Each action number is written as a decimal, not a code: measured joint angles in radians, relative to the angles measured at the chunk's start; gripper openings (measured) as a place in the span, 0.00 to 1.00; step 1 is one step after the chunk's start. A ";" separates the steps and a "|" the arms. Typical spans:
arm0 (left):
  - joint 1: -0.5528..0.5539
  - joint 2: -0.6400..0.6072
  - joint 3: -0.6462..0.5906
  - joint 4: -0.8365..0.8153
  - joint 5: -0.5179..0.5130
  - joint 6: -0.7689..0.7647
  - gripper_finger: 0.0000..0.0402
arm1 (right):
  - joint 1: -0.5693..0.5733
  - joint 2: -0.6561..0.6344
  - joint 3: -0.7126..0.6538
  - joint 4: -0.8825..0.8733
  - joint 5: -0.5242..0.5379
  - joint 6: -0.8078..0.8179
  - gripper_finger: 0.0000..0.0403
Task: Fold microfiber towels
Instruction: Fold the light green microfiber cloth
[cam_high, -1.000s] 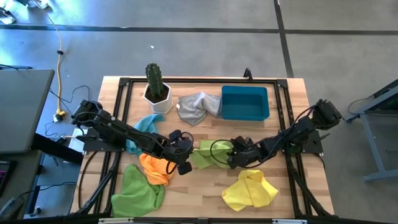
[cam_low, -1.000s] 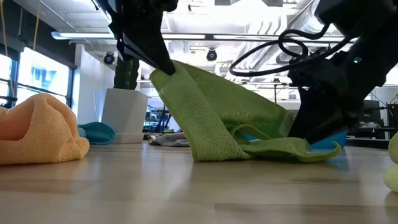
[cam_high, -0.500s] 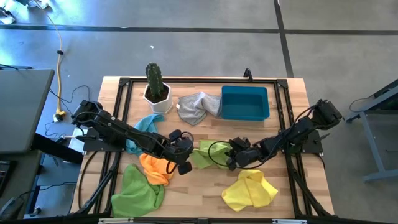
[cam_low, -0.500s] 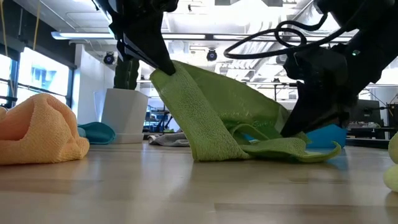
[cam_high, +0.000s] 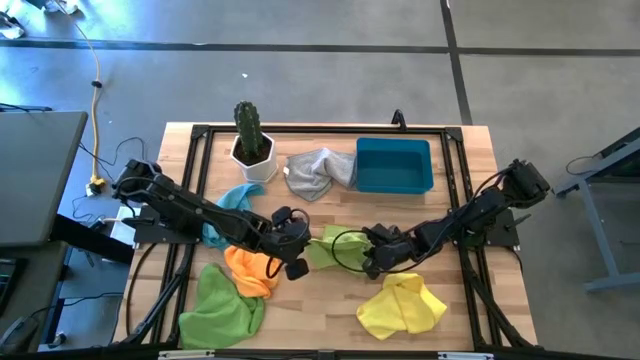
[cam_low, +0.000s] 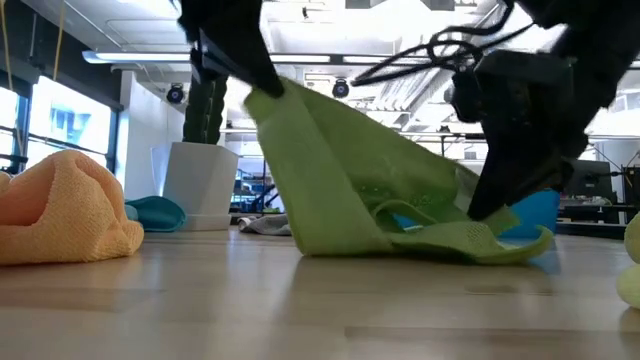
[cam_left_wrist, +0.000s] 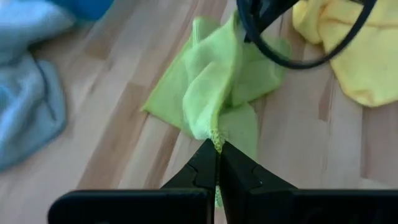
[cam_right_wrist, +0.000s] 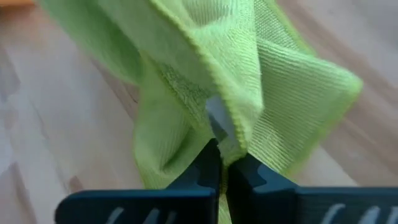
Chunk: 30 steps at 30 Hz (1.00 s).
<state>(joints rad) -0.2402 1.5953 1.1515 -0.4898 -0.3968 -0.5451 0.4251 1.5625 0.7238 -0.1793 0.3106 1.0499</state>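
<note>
- While both claws pinch the green towel at mid-tabletop, the spreading step is in hand.
- Left claw: closed on one edge, lifted.
- Right claw: closed on the opposite edge, low.
- Next move, by judgement: draw the edges apart, then lay flat.
- Towel: crumpled, tented, not yet folded.

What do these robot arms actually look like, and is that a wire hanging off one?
Both arms are dark, jointed and slim. Each ends in a gripper with two flat black fingers: the left gripper and the right gripper. A black cable loops loosely beside the right wrist.
</note>
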 joint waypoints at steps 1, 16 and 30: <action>0.004 -0.001 0.015 0.000 0.000 0.015 0.00 | -0.003 -0.003 0.028 -0.069 0.000 -0.016 0.00; 0.110 -0.028 0.192 -0.275 -0.110 0.292 0.00 | -0.100 -0.089 0.441 -0.865 0.167 -0.298 0.00; 0.169 -0.030 0.420 -0.381 -0.138 0.565 0.00 | -0.207 -0.250 0.588 -0.969 0.040 -0.616 0.00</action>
<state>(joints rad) -0.0708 1.5654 1.5720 -0.8704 -0.5347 0.0200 0.2179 1.3122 1.3115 -1.1481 0.3510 0.4343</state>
